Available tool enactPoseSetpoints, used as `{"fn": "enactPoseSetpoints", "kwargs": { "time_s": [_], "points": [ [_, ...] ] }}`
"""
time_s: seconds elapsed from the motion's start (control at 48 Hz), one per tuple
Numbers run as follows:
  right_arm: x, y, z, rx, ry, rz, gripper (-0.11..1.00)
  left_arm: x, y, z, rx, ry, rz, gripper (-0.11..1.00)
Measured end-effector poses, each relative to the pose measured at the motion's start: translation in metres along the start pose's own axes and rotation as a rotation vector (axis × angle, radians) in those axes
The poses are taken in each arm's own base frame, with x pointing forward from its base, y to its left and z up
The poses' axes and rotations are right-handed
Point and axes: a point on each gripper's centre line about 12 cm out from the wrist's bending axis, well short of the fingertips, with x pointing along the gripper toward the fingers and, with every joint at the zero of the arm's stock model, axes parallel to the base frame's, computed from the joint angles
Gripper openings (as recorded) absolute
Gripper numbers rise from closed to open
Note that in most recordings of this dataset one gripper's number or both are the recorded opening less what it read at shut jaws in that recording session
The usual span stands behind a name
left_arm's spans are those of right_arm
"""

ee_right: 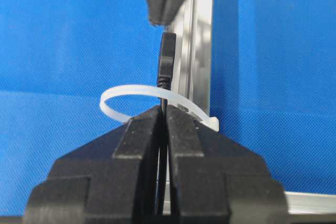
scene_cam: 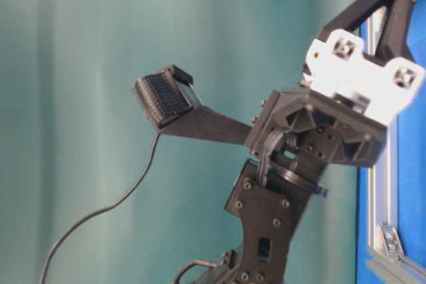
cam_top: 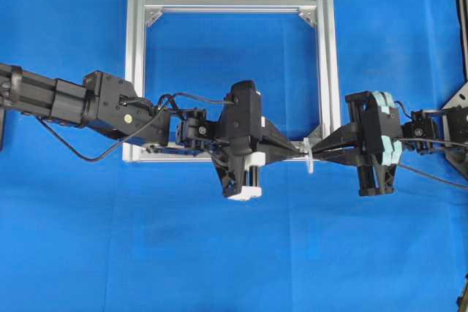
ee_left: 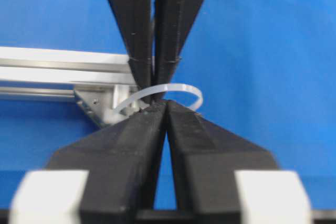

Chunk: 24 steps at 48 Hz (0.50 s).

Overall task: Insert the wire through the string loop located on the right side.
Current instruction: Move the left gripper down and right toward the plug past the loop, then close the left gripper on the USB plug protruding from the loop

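Note:
The white string loop [ee_right: 122, 113] stands on the near right corner of the silver frame [ee_right: 202, 51]. My right gripper [ee_right: 164, 109] is shut on the thin black wire, just before the loop. The wire's dark plug tip [ee_right: 167, 59] has passed through the ring and pokes out on the far side. Facing it, my left gripper [ee_right: 164, 21] is shut with its fingertips just short of the plug's end. In the left wrist view the left gripper [ee_left: 165, 104] meets the right gripper [ee_left: 155, 90] at the loop [ee_left: 185, 88]. From overhead both tips, left gripper [cam_top: 298, 149] and right gripper [cam_top: 320, 150], flank the loop [cam_top: 309, 157].
The square frame [cam_top: 329, 71] lies flat on the blue cloth, with triangular brackets [cam_top: 153, 16] in its corners. My left arm [cam_top: 117, 111] crosses the frame's near rail. A black stand [cam_top: 457, 118] sits at the right edge. Blue cloth spreads in front of both grippers.

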Motion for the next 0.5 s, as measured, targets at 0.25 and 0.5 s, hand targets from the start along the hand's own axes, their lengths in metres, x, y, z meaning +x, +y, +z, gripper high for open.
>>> {"fn": "enactPoseSetpoints", "kwargs": {
  "time_s": [0.25, 0.5],
  "points": [
    [0.0000, 0.0004, -0.0001, -0.001, 0.000, 0.001, -0.04, -0.0001, -0.0031, -0.0004, 0.010, 0.001, -0.006, 0.82],
    [0.0000, 0.0004, -0.0003, -0.001, 0.002, 0.001, -0.04, -0.0001, -0.0031, -0.0004, 0.010, 0.001, -0.006, 0.88]
  ]
}}
